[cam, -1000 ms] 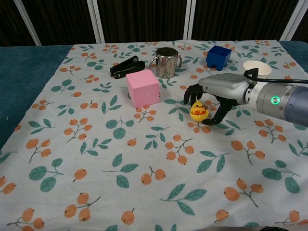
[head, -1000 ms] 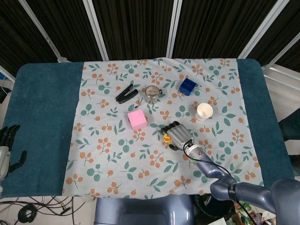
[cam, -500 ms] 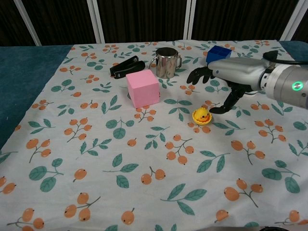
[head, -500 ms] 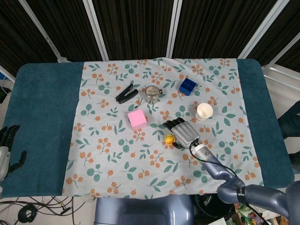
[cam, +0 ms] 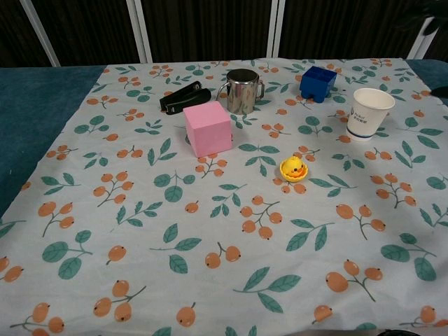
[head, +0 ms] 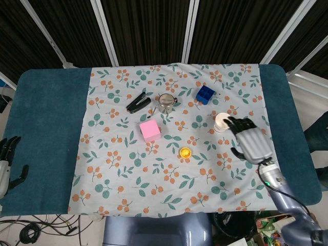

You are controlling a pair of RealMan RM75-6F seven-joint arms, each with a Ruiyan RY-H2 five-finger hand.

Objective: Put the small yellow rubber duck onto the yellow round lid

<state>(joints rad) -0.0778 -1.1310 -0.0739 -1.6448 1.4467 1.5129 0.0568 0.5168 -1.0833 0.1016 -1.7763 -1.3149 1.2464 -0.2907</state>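
The small yellow rubber duck [cam: 292, 167] sits upright on the yellow round lid [cam: 297, 179], right of the cloth's middle. From the head view the duck [head: 185, 151] covers most of the lid, and only its rim [head: 181, 154] shows. My right hand [head: 250, 141] hovers to the right of the duck, well apart from it, fingers spread and holding nothing. It is next to the paper cup [head: 221, 122]. My left hand [head: 7, 160] hangs off the table's left edge with nothing in it. Only my right hand's fingertips show in the chest view.
A pink cube [cam: 207, 128] stands left of the duck. Behind it are a black stapler [cam: 185, 97], a steel mug [cam: 242, 91] and a blue block [cam: 318, 82]. The paper cup [cam: 367, 113] stands at the right. Dark teal cloth [head: 46, 123] flanks the floral cloth.
My right hand let go of the duck, rose and drew back to the right, almost leaving the chest view. The duck stays on the lid.
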